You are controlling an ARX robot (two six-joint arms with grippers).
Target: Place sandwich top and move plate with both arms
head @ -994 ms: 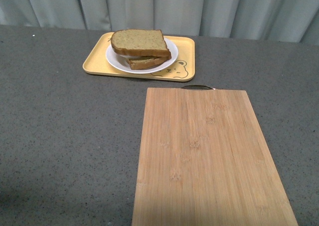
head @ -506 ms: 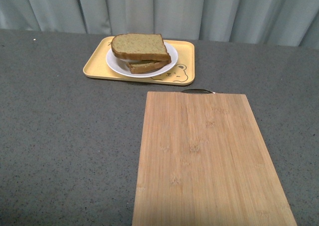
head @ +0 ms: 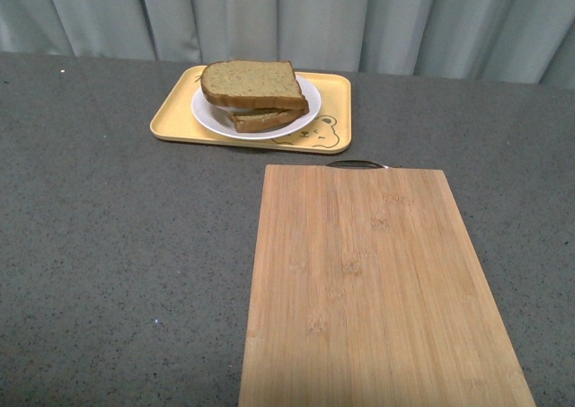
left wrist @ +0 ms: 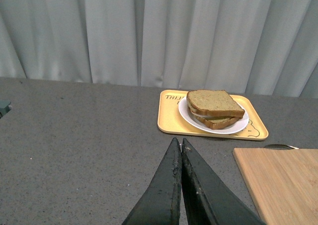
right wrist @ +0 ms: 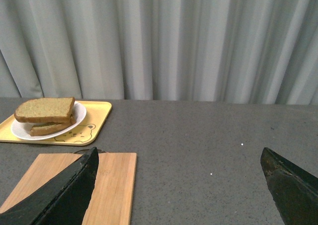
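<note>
Left gripper [left wrist: 180, 144]: two black wedge fingers pressed tight together, tips touching, nothing held. Up above the grey table [left wrist: 74, 135], well back from the food.

Right gripper [right wrist: 179, 160]: two black fingers spread far apart, one at each side of the right wrist view, nothing between them but table. Also hanging well away from the food, to the right of the wooden board [right wrist: 94, 185].

Not seen at all in the front view, either arm.

Out past the left gripper's tips: sandwich top [head: 252, 82], a tan speckled bread slice with brown crust, lying flat as the upper layer of a sandwich. Under it, a second bread slice [head: 267, 118], poking out a bit toward the near side. Something pale between the two slices, too small to name.

All of that sitting on the plate [head: 203, 115], round and white, with its rim showing around the bread. Plate sitting on a yellow tray [head: 171, 115] with a little bear face printed near one corner. Tray at the far side of the table, close to the grey curtain [head: 359, 21].

Nearer to the robot: the big wooden board, bare on top, just beside the tray but not touching it. A small dark metal handle [head: 357, 163] at the board's far edge.
</note>
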